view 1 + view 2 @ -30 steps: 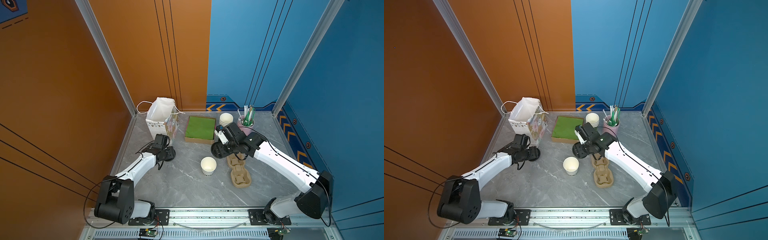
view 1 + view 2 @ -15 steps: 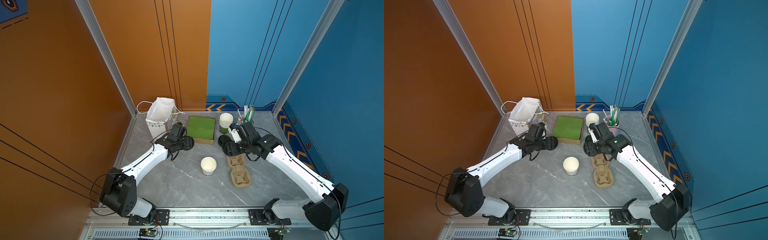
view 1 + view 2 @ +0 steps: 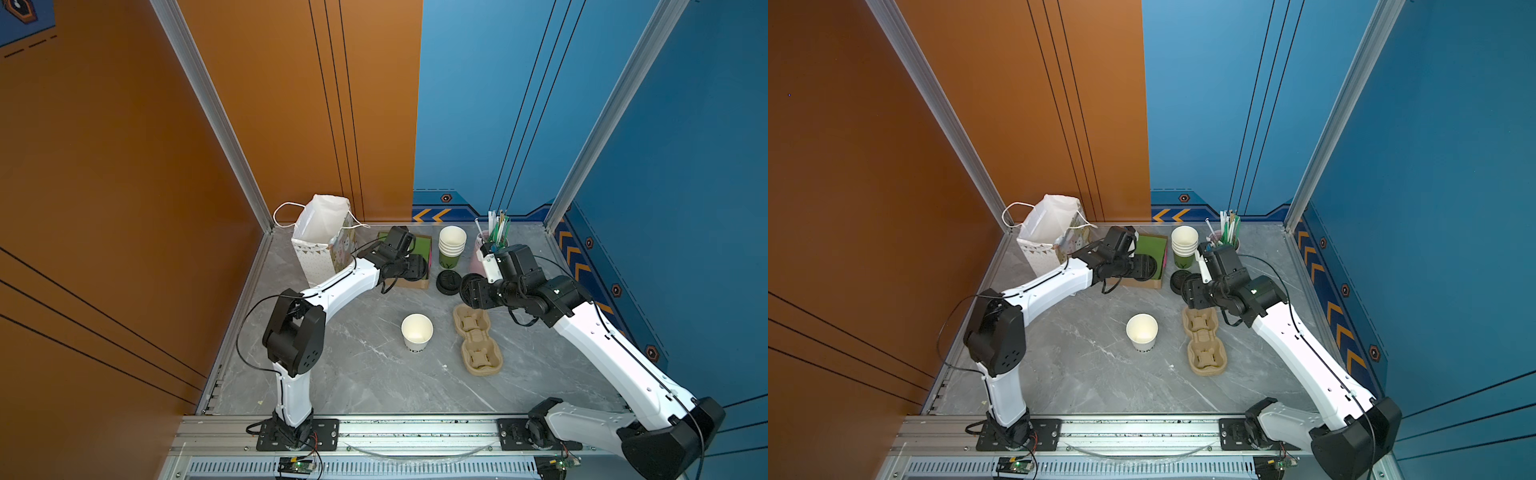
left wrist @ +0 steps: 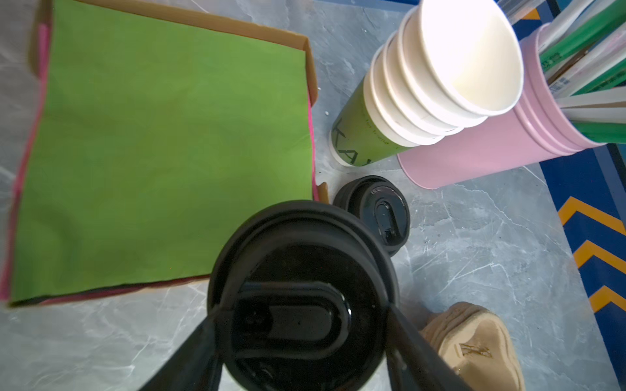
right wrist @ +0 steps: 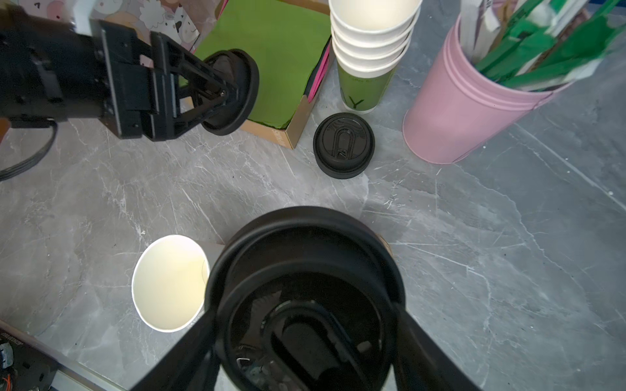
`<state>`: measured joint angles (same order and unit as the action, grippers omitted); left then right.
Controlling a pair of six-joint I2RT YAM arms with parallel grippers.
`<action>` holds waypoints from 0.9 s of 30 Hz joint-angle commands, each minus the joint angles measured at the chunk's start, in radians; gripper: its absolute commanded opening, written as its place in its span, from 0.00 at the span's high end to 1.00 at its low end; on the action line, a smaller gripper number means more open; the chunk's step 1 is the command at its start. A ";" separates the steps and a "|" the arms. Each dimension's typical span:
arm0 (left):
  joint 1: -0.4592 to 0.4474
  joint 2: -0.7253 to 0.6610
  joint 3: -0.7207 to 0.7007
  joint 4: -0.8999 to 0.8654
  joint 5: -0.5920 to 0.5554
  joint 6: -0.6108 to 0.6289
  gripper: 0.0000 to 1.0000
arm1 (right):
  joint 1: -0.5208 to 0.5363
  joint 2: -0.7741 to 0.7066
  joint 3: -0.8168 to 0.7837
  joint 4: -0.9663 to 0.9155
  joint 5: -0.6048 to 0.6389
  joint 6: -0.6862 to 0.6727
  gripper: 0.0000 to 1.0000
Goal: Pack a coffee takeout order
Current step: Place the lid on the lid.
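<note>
Counting round black plastic lids gives three. The left lid (image 4: 298, 250) is clamped at its rim by the left gripper (image 4: 301, 338) over the near corner of the cardboard box (image 5: 294, 132). The right lid (image 5: 305, 250) is pinched the same way in the right gripper (image 5: 305, 342) above the far end of the beige moulded-pulp carrier (image 3: 478, 340). The loose lid (image 5: 343, 145) lies on the grey marbled table (image 3: 353, 374) beside the cup stack (image 5: 372, 44). One small white paper cup (image 3: 417, 332) with dark lettering stands upright and empty near the carrier. One flat green napkin (image 4: 162, 135) tops the box.
</note>
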<state>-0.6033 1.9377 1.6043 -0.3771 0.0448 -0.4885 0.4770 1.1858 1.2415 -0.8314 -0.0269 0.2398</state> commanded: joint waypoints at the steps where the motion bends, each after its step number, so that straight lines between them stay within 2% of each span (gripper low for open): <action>1: -0.025 0.067 0.091 -0.016 0.060 0.021 0.36 | -0.023 -0.030 -0.011 -0.039 0.022 0.023 0.26; 14: -0.079 0.308 0.338 -0.026 0.126 0.001 0.36 | -0.069 -0.075 -0.020 -0.051 0.040 0.050 0.27; 27: -0.120 0.454 0.487 -0.110 0.079 0.043 0.35 | -0.084 -0.105 -0.037 -0.055 0.036 0.056 0.27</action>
<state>-0.7128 2.3646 2.0510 -0.4313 0.1390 -0.4717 0.4000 1.1042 1.2156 -0.8570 -0.0166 0.2787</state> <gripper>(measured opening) 0.688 0.734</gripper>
